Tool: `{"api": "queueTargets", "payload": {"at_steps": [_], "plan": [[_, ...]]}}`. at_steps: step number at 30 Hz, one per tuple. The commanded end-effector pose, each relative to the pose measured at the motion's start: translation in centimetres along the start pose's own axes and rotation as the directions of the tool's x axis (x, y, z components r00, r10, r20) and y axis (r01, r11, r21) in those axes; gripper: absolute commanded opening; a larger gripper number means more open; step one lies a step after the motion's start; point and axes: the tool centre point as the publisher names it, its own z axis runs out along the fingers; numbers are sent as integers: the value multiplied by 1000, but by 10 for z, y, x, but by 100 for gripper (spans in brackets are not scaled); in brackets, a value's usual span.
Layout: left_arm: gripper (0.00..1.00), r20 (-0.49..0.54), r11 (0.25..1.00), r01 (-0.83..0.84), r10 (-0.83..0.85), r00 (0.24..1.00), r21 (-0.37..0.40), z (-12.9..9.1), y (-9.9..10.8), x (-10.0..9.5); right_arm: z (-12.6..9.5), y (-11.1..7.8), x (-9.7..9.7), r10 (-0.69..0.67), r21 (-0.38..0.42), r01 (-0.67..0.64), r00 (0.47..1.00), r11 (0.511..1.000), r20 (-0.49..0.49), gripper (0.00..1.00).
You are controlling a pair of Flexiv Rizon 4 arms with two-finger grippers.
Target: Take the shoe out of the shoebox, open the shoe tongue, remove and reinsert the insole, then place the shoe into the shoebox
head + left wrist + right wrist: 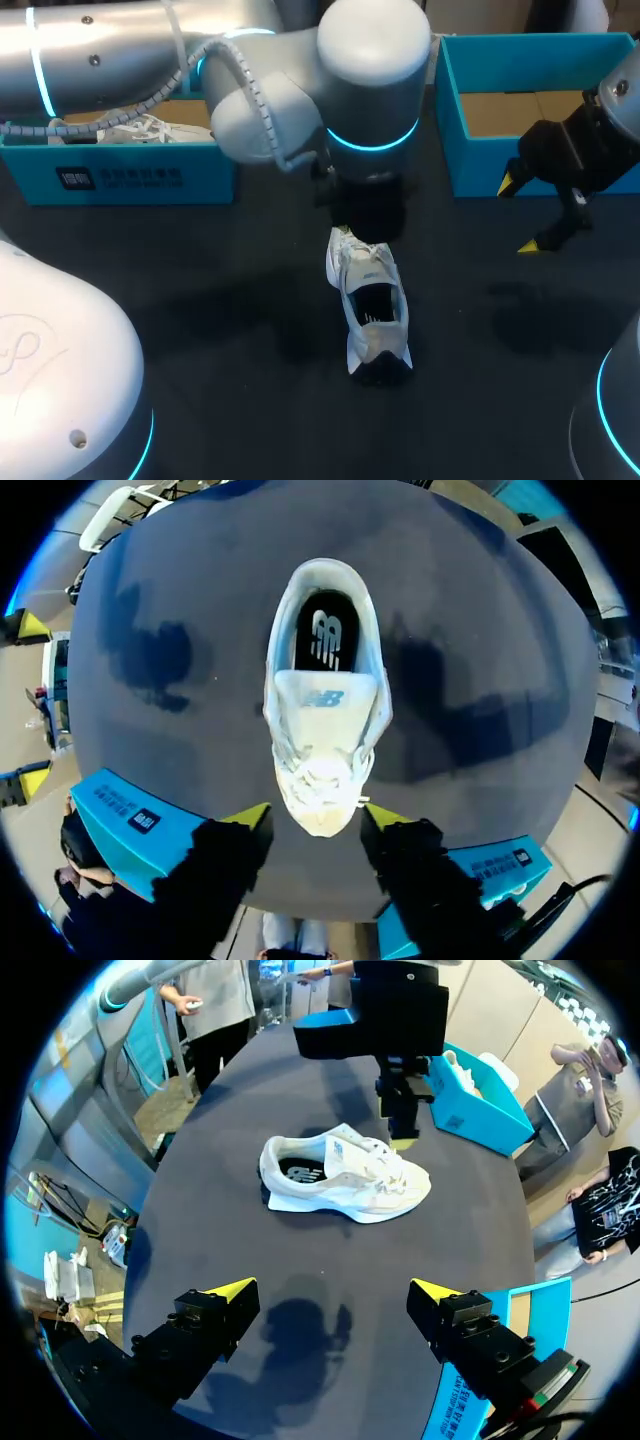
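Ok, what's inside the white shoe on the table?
Through the opening of the shoe a dark insole with a pale logo shows. Toward the toe, the tongue and laces cover the inside, so nothing there can be seen.

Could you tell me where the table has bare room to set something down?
Bare table lies between shoe and left shoebox, and between shoe and right shoebox, under the right gripper. Crowded at the toe, where the left gripper hovers.
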Motion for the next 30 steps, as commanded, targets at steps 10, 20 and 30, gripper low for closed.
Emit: {"api": "queueTargets", "payload": {"at_steps": [10, 20, 30], "plan": [[32, 9, 998, -37, 37, 999, 55, 17, -43, 6, 1, 0, 0, 0, 3, 0, 1000, 1000, 0, 100], [25, -15, 996, -42, 44, 999, 84, 34, -59, 8, 1, 0, 0, 0, 3, 0, 1000, 1000, 0, 100], [31, -2, 998, -19, 19, 1000, 52, 29, -50, 8, 1, 0, 0, 0, 3, 0, 1000, 1000, 0, 100]]}}
